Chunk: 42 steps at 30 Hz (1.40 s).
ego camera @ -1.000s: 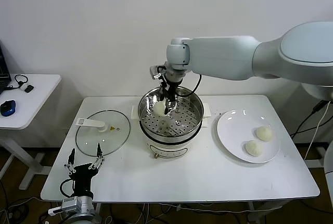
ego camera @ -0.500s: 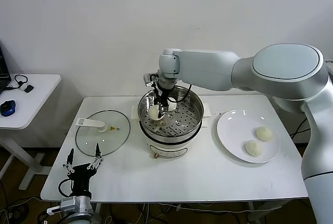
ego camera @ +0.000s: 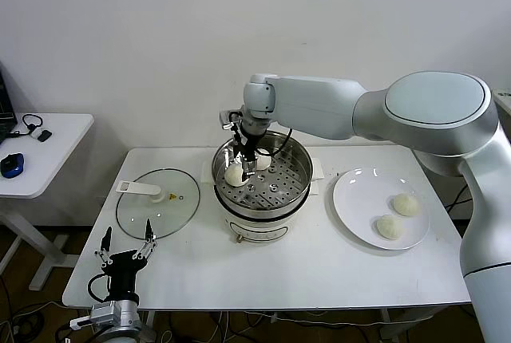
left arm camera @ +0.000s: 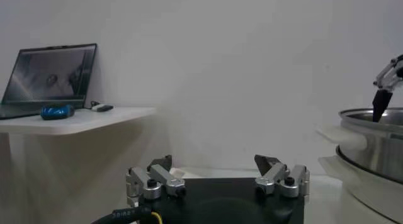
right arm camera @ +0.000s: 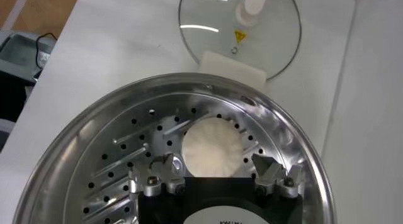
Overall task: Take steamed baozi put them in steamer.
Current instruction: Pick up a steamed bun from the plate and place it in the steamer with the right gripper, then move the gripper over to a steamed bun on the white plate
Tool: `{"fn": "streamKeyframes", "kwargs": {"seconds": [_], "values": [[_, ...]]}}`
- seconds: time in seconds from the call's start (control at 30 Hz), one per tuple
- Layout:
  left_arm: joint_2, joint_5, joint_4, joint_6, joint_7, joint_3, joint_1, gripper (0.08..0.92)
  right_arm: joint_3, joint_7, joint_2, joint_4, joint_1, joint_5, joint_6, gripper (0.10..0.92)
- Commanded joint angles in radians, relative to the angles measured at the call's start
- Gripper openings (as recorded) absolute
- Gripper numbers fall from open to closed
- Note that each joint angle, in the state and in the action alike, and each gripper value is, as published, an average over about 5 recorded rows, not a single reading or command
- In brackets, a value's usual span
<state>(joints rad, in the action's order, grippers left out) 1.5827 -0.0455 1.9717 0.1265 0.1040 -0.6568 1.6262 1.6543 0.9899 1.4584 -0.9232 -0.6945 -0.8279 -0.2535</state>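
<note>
The steamer (ego camera: 261,177) is a round pot of shiny steel on a white base, standing mid-table (ego camera: 279,271). Its inner tray (right arm camera: 119,162) is flat metal, punched with rows of small round holes and short slots. Two baozi lie on that tray toward the robot's left side: one (ego camera: 234,175) smooth, domed and cream-white, the other (ego camera: 262,162) just behind it and partly hidden by the arm. From the right wrist the nearer bun (right arm camera: 213,147) looks smooth and plain.

The right gripper (ego camera: 247,151) hangs inside the pot directly over that bun, its black-tipped jaws spread wide to either side and touching nothing.

Two more baozi (ego camera: 406,204) (ego camera: 389,226), the same pale rounded shape, sit near each other on a glossy white plate (ego camera: 359,199) to the right of the steamer.

A flat round glass lid (ego camera: 158,203) with a white handle lies on the table to the steamer's left.

The left gripper (ego camera: 128,255) is parked low at the table's near left edge, jaws apart and empty.
</note>
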Motion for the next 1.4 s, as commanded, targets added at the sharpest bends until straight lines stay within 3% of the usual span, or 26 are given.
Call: {"fn": "streamKeyframes", "kwargs": {"seconds": [0.03, 0.33, 0.7, 1.03, 1.4], "values": [[-0.001, 0.006, 0.015, -0.004, -0.001, 0.004, 0.009, 0.823, 0.054, 0.048, -0.080, -0.062, -0.136, -0.047, 0.019, 0.823], [0.002, 0.013, 0.028, -0.004, -0.001, 0.008, 0.023, 0.823, 0.160, 0.119, -0.288, -0.200, -0.265, -0.024, 0.093, 0.823], [0.018, 0.035, 0.037, -0.008, -0.001, 0.020, 0.027, 0.823, 0.224, 0.127, -0.553, -0.330, -0.250, 0.164, 0.176, 0.823], [0.033, 0.048, 0.033, -0.012, -0.001, 0.026, 0.028, 0.823, 0.174, 0.119, -0.727, -0.319, -0.113, 0.329, 0.234, 0.823], [0.037, 0.053, 0.025, -0.011, 0.000, 0.026, 0.024, 0.823, 0.062, 0.098, -0.816, -0.261, 0.080, 0.434, 0.230, 0.823]]}}
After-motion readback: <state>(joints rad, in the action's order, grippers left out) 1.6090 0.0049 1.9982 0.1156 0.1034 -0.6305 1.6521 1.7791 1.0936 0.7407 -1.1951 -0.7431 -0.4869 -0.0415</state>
